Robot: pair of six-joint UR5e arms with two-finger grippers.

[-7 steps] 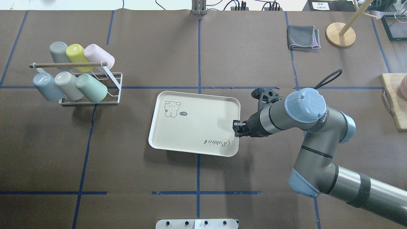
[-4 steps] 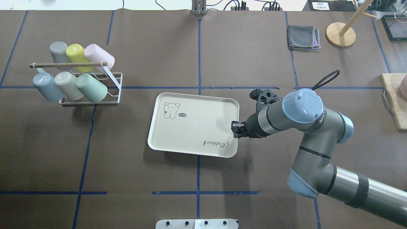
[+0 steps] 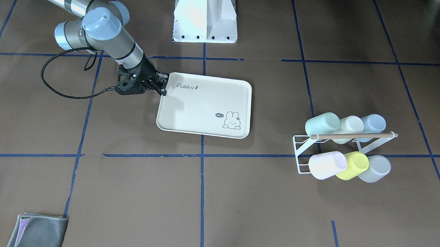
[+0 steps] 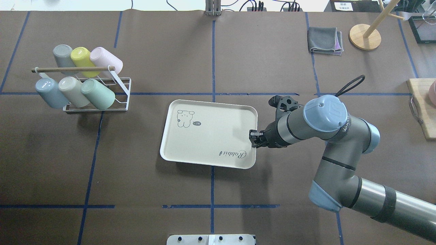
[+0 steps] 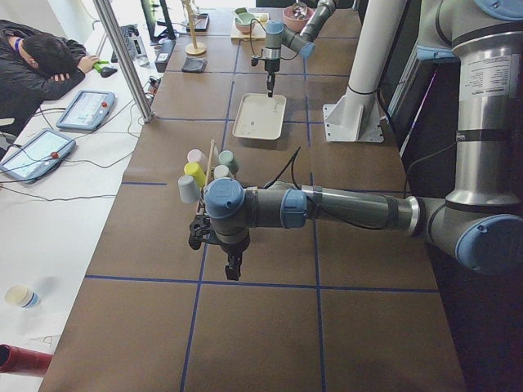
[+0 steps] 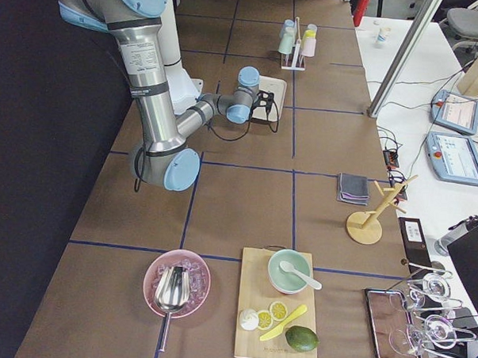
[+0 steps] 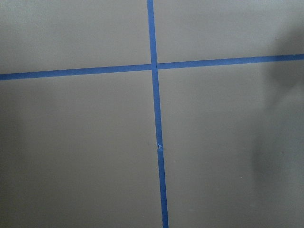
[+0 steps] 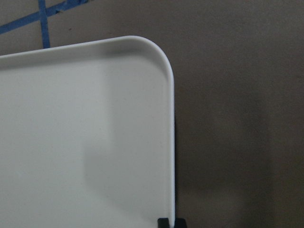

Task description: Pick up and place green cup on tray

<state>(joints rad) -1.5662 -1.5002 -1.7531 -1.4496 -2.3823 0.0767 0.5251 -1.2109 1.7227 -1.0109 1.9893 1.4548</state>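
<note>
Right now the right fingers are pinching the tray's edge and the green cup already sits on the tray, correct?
No. The green cup is on the rack, not on the tray, which holds nothing. The right gripper does have its fingers on the tray's edge. The overhead exterior view shows it.

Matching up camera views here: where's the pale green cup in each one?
Front-facing: green cup, right side, upper-left in wire rack.
Overhead: cup, left side, rack's lower-right.
Exterior left: cup, centre.
Exterior right: cup, top centre.
Left wrist: absent.
Right wrist: absent.
Landmark: that rack's wooden bar.
</note>
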